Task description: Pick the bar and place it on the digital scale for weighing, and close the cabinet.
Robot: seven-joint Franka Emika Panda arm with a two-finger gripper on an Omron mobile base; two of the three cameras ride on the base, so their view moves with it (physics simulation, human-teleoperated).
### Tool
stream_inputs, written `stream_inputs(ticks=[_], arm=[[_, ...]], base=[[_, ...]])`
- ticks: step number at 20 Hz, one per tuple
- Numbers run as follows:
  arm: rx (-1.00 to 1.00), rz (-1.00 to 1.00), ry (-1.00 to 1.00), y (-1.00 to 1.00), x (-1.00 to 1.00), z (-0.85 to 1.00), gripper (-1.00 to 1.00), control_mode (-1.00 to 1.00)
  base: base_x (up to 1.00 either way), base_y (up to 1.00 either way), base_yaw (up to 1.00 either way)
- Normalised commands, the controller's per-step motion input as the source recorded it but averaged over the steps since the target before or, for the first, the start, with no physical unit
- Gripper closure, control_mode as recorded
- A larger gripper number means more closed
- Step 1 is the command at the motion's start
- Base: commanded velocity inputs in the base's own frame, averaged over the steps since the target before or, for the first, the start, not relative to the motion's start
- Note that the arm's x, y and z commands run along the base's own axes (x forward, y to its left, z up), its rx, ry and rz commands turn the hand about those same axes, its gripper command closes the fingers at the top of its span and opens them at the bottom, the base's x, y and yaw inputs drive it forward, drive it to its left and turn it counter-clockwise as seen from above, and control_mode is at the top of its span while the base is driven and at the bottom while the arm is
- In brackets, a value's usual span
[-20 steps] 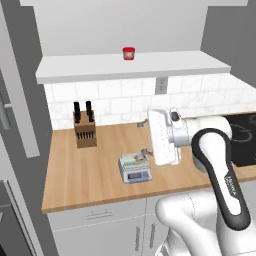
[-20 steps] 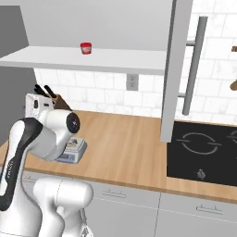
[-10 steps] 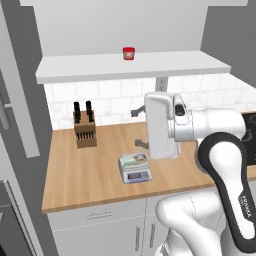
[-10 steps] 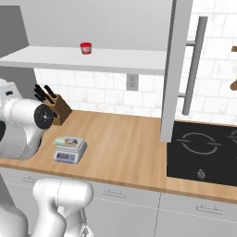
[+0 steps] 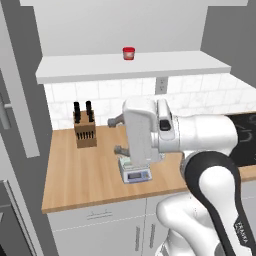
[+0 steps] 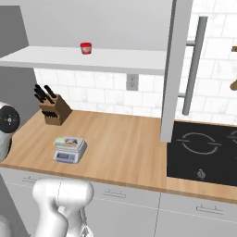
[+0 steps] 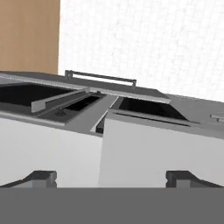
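- The tool (image 7: 112, 177), jaws spread wide and holding nothing, has swung up and away from the worktop within the last second; its two dark fingertips (image 7: 41, 177) now point at a grey, sideways-rolled stretch of cabinetry.
- A second ago the hand hung right over the digital scale (image 6: 69, 149); now it is raised and turned towards the left side of the kitchen, with the white forearm crossing in front of the scale in the left base view.
- The bar (image 6: 68, 141) lies flat on the scale's pale platform, on the wooden worktop (image 6: 125, 143), between the brown knife block (image 6: 54, 110) and the black hob (image 6: 203, 150).
- That reads as the weighing step done: bar delivered and released.
- The cabinet (image 6: 178, 69) is open, its grey door edge and long metal handle (image 6: 195, 65) jutting forward beside the hob; a red-lidded jar (image 6: 85, 47) sits on the exposed shelf.
- What remains, by this judgement, is shutting the doors, and the hand appears headed for the left one (image 5: 15, 90).
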Motion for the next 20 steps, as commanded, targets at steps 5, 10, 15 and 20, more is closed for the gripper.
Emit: stream_inputs(ticks=[5, 10, 15, 20], arm=[[0.04, 0.15, -0.12, 0.56, -0.37, 0.0, -1.0, -1.0], [0.02, 0.08, -0.09, 0.21, -0.31, 0.04, -1.0, -1.0], [0.06, 0.0, -0.13, 0.29, -0.47, 0.0, -1.0, -1.0], [0.16, 0.0, -0.1, 0.42, -0.42, 0.0, -1.0, -1.0]], base=[[0.0, 0.0, 0.0], [0.0, 0.0, 0.0], [0.0, 0.0, 0.0], [0.0, 0.0, 0.0]])
